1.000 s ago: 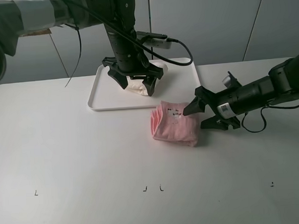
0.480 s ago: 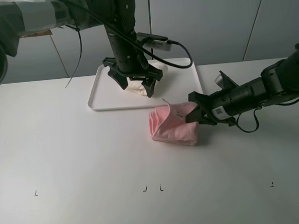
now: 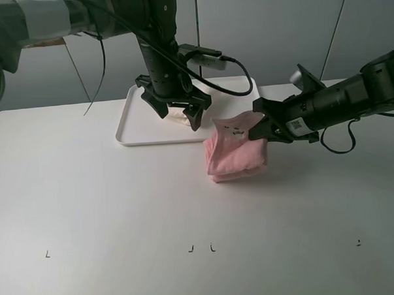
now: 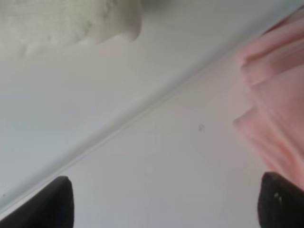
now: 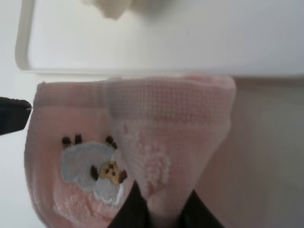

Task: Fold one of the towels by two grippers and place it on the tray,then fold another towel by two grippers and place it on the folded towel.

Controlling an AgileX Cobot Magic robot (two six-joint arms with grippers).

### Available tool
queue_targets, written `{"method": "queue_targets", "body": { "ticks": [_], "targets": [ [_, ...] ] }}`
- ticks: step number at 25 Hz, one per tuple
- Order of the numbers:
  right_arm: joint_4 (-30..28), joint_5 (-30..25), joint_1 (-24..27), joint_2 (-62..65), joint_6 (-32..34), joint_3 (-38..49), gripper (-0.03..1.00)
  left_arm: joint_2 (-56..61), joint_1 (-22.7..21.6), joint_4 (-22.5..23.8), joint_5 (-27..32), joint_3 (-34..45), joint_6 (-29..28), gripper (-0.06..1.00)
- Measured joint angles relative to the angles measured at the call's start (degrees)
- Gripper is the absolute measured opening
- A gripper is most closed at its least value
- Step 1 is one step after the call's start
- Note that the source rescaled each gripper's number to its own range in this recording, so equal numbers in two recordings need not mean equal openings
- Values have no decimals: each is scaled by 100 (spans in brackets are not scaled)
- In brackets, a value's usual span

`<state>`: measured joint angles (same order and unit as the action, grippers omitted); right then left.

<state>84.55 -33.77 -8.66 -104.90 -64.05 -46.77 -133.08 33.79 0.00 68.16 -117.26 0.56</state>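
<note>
Exterior high: right gripper pinching pink towel at its right edge, lifted partly off table, just beside tray to the near right. Left gripper spread over white towel on tray. Count: two towels, one tray. Right arm nearer the pink towel.

a white desk fills the lower part of the high view, matte and evenly lit. small dark marks sit in a row near its front edge: one at the left, a pair near the middle, a dot at the right. behind the desk stands a pale grey panelled wall with thin dark seams between panels.
</note>
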Motion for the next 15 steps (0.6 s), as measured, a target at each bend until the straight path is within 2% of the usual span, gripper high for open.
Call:
{"method": "queue_targets", "body": {
  "ticks": [4, 7, 12, 15],
  "targets": [
    [-1343, -134, 21, 182, 1279, -474, 7, 770, -14, 0, -860, 1057, -104, 99],
    [-2056, -358, 64, 192, 1980, -1093, 7, 1416, -66, 0, -1601, 2252, -152, 99],
    [-2802, -642, 64, 143, 2979, -2318, 7, 2248, -343, -110, -2678, 3941, -287, 99],
    [-2869, -1177, 64, -172, 3411, -3281, 7, 2616, -464, -112, -3095, 4548, -313, 99]
  ]
}}
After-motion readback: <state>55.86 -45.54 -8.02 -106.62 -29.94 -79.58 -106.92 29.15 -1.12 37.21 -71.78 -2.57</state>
